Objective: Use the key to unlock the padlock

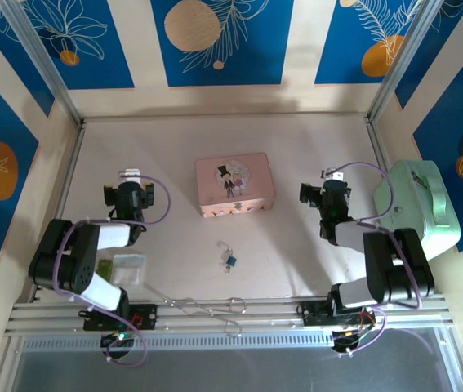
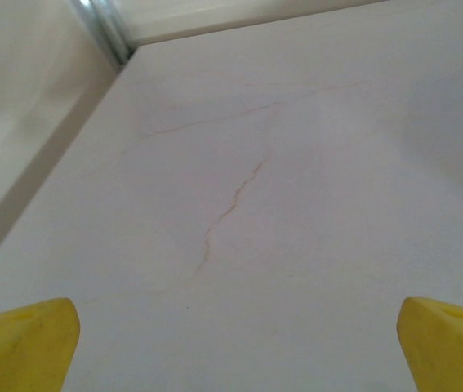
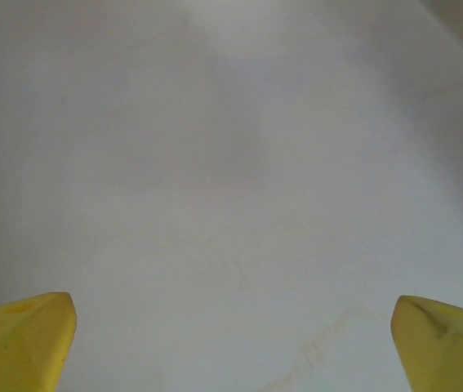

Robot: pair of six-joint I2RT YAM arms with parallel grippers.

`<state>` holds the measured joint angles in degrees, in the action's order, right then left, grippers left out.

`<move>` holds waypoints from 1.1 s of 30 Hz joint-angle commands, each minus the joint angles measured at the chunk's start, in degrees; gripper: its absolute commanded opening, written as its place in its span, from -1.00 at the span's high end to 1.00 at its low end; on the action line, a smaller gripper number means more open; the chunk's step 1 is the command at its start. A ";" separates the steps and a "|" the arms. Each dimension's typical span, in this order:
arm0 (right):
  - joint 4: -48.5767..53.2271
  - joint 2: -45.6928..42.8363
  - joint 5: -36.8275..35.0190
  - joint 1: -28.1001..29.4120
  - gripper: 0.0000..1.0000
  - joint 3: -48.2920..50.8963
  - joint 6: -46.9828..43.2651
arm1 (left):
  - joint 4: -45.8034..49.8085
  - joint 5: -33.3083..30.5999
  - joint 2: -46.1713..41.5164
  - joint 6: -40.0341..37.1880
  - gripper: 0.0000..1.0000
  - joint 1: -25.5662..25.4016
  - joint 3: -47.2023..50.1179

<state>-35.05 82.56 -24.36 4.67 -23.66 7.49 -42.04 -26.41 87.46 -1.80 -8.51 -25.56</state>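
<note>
Teal padlock [image 1: 230, 262] lies low in the centre of the top view, below the pink box [image 1: 234, 186], with what looks like the silvery key [image 1: 224, 247] just above it, about equally far from the left tool [image 1: 131, 174] and right tool [image 1: 334, 174], both spread wide, empty.

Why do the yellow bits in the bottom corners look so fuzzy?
Left wrist view: the yellow jaws sit very near the lens, so they blur, while the crack in the table looks sharper. Right wrist view: same soft jaws, with faint grey shading on the table. Top view: even light, but the padlock is too tiny for detail.
</note>
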 commanded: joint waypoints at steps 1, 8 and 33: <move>-15.01 5.32 13.48 -3.51 -0.98 1.13 -0.59 | -13.81 13.38 1.87 -0.03 -0.99 2.25 5.17; -12.38 4.60 13.07 -3.79 -0.98 0.40 -0.17 | -14.64 12.49 2.44 0.57 -0.99 2.91 5.38; -10.12 4.89 15.23 -4.74 -0.98 -0.74 0.30 | -13.59 13.59 2.50 -0.22 -0.99 2.54 4.64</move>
<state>-45.80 87.59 -12.43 0.97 -23.14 7.49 -54.54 -13.67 89.60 -1.63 -6.13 -20.43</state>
